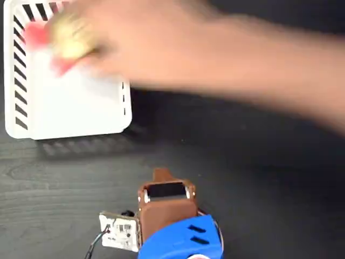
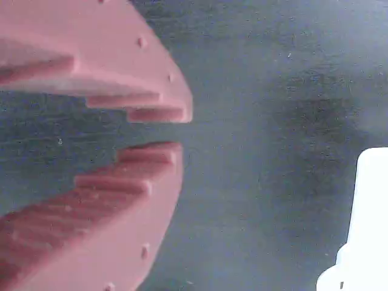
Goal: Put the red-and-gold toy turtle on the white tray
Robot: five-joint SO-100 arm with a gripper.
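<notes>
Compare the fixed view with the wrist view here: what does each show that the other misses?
Only the fixed view shows a person's hand, blurred, holding the red-and-gold toy turtle over the white tray, plus the arm's body. Only the wrist view shows the gripper, slightly open and empty. Both share the dark table and part of the tray.

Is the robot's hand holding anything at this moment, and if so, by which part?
No. The robot's hand is slightly open and empty above the dark table. A person's hand holds the red-and-gold toy turtle over the white tray; the blur hides the exact hold.
</notes>
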